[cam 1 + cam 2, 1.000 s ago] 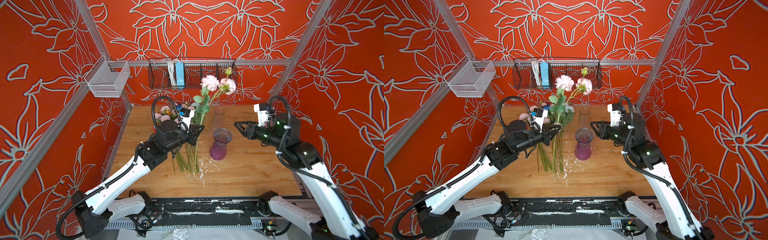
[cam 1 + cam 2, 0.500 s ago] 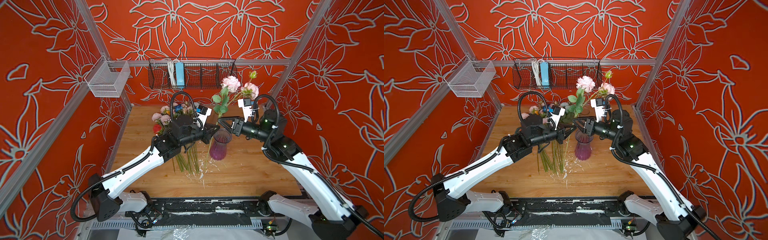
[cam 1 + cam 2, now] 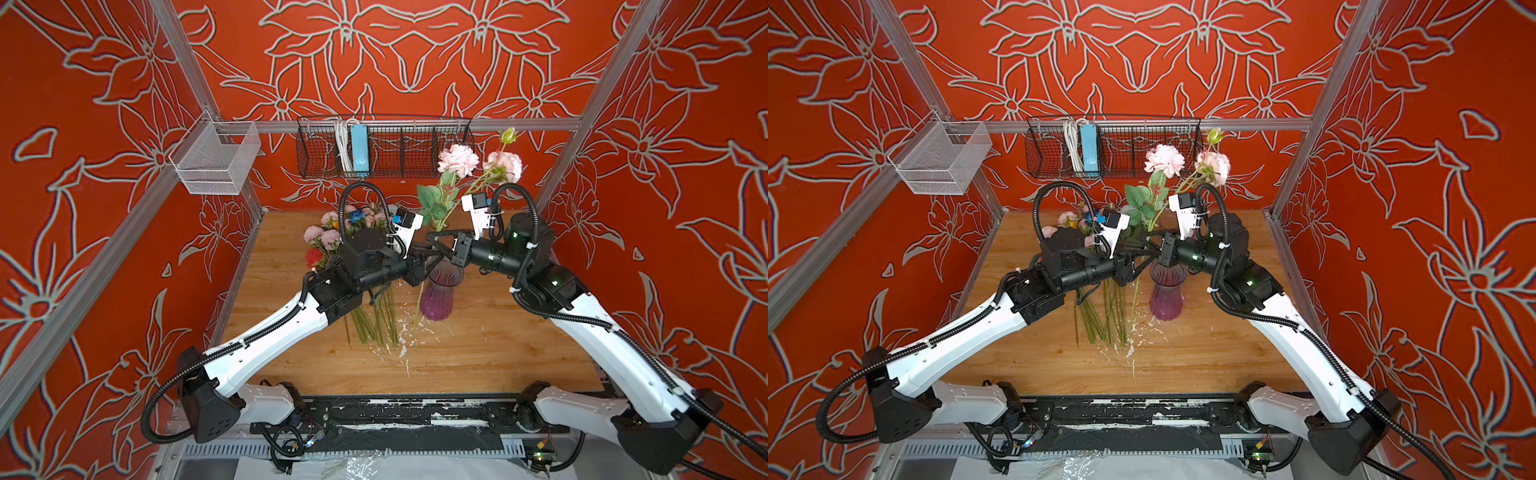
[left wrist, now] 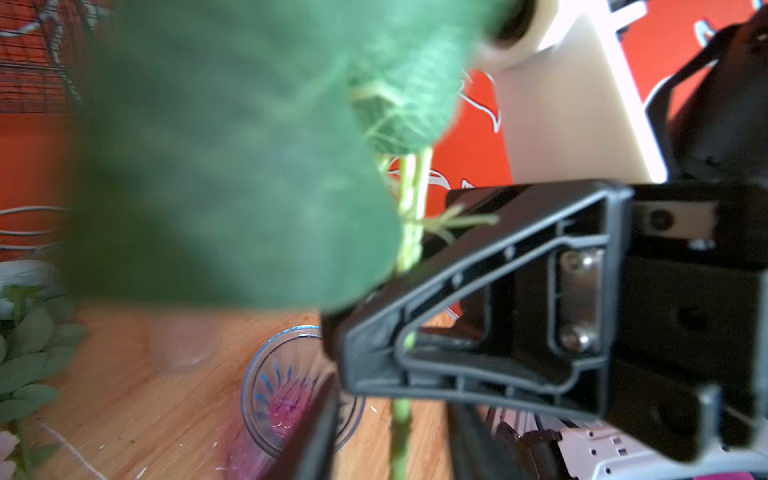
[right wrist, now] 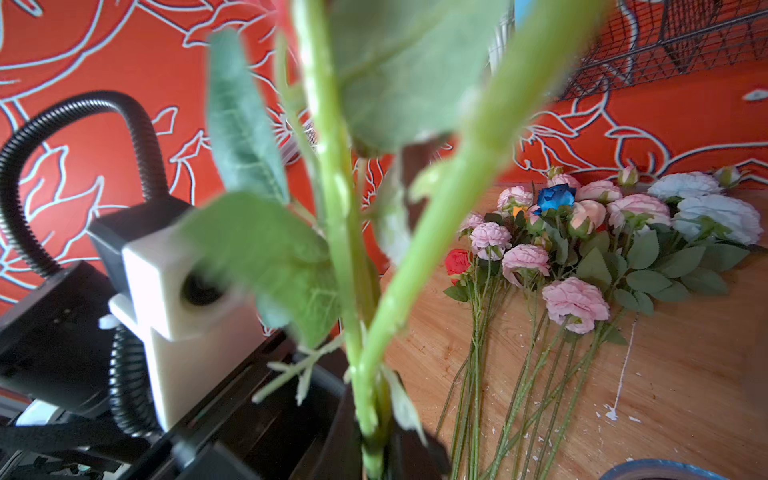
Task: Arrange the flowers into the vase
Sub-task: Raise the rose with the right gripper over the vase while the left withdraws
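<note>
The two grippers met above the middle of the wooden table [image 3: 498,353], just over the mouth of the purple glass vase [image 3: 436,301]. The right gripper [image 5: 374,453] had its fingers pressed together on the green stems of the held spray [image 3: 434,203]. The spray rose steeply toward the far wall and carried two pale pink blooms [image 3: 457,160] and a green bud [image 3: 508,135] at its top. In the right wrist view its stems [image 5: 332,208] ran straight down into the black fingers.

The left gripper [image 3: 430,254] sat just to the left, at the same stems. In the left wrist view its two fingers [image 4: 320,428] stood apart, and the stem passed between them unpinched. Below the grippers the spray's thin lower end [image 3: 416,316] hung past the left side of the vase in both top views. The left wrist view showed it outside the vase rim [image 4: 249,374], so the spray was not yet in the vase.

The other flowers [image 3: 332,237] lay flat on the table to the left of the vase, with blooms toward the far left corner and bare stalks [image 3: 378,320] pointing toward the near edge. Most were pale pink, with a dark blue rose [image 5: 555,197], a red rose [image 5: 457,262] and pale blue-white heads [image 5: 715,212] among them. A black wire basket [image 3: 399,153] hung on the far wall.
</note>
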Controlling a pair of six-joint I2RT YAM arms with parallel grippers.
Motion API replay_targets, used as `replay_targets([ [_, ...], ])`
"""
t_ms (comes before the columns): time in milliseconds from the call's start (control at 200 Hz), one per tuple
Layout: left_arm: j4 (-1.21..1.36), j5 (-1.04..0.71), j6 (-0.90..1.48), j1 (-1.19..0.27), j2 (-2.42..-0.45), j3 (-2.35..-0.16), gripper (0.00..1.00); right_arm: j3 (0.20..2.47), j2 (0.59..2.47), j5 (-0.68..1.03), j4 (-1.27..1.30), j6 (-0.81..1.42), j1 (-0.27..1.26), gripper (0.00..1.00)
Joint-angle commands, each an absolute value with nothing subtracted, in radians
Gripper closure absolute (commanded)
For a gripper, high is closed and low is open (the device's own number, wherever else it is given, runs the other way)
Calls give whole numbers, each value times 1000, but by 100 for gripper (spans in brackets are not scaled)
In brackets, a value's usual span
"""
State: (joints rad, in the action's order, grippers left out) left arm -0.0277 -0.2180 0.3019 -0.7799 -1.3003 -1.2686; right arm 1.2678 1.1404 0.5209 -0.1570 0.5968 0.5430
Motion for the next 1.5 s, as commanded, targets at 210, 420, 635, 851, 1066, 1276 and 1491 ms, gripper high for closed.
replay_targets([
  [210, -25, 260, 401, -784, -951, -947, 2, 1591, 1209, 222, -374, 369, 551, 100],
  [420, -236, 601, 645, -784, -722, -738, 2, 1712, 1256, -56, -489, 207, 550, 100],
  [635, -157, 625, 698, -784, -439, -480, 0, 1675, 1289, -101, -448, 182, 548, 100],
  [851, -70, 653, 660, -784, -242, -342, 2, 1563, 1324, -98, -395, 194, 549, 100],
  [1066, -78, 651, 640, -782, -319, -368, 2, 1452, 1338, -76, -381, 257, 550, 97],
  [1276, -72, 631, 637, -782, -520, -447, 1, 1307, 1323, -44, -378, 320, 551, 87],
  [1491, -20, 601, 616, -782, -632, -484, 1, 1213, 1269, 2, -357, 382, 552, 70],
])
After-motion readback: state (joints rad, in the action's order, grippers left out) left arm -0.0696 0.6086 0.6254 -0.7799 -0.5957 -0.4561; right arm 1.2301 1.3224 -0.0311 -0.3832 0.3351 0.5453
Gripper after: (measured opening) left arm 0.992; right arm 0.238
